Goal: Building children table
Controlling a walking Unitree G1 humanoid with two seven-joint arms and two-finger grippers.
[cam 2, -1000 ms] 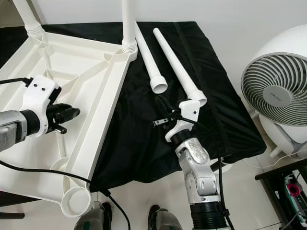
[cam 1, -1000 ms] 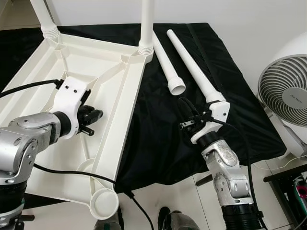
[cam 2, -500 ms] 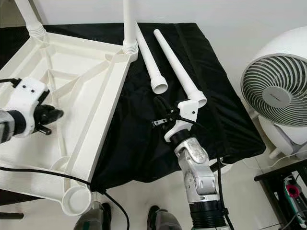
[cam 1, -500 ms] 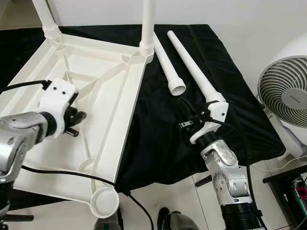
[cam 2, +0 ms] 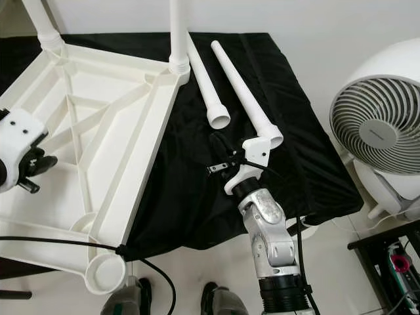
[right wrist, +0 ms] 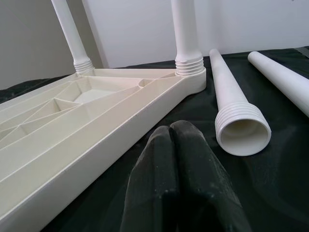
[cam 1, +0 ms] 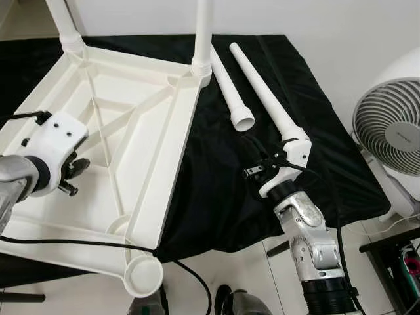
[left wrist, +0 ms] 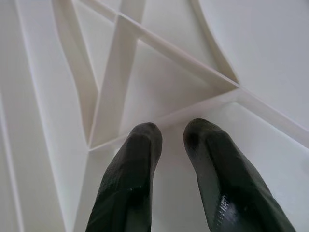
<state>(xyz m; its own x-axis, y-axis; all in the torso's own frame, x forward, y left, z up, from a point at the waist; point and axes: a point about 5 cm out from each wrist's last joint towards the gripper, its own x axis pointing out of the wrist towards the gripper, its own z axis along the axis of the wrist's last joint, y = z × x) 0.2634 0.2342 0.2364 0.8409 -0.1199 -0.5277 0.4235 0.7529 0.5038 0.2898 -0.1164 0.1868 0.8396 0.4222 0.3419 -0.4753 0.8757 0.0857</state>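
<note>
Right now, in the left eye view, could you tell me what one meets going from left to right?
left gripper → upturned table top → shorter loose leg → right gripper → fan

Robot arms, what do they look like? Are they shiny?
Yes. Both arms are shiny silver metal with rounded joints. Each has a white plastic wrist block and an end effector of two long black fingers: left end effector, right end effector. Black cables trail from both wrists.

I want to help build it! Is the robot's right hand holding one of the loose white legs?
No, the right hand is pressed shut on nothing, with the nearest loose leg lying apart on the black cloth.
</note>
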